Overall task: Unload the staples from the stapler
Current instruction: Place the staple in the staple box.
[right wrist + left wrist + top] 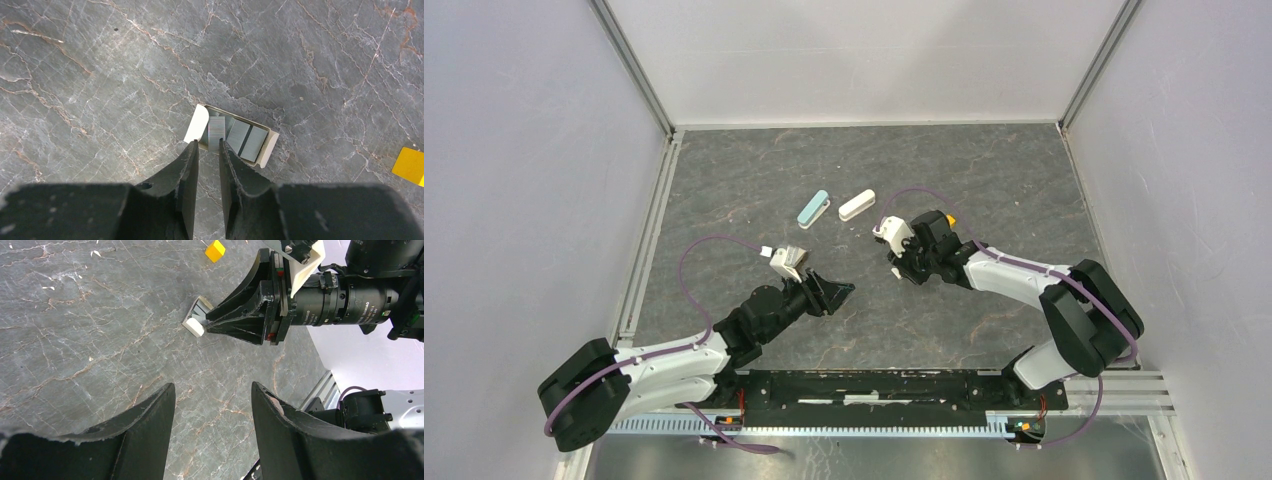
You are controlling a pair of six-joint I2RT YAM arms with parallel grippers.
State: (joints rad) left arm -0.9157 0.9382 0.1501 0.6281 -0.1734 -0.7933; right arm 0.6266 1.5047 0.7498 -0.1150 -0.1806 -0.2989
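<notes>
Now, staples (216,131) within right gripper (208,143).

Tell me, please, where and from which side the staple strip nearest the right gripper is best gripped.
Probably across its narrow width, on the two long sides, coming down from above. The staple strip lies in the small box with other strips close beside it, and the box walls would block a sideways approach. The right gripper straddles it that way.

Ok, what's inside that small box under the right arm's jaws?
Grey staple strips lie side by side in the box. One strip, the staples, sits between the right gripper jaws. The box floor beneath them is covered.
</notes>
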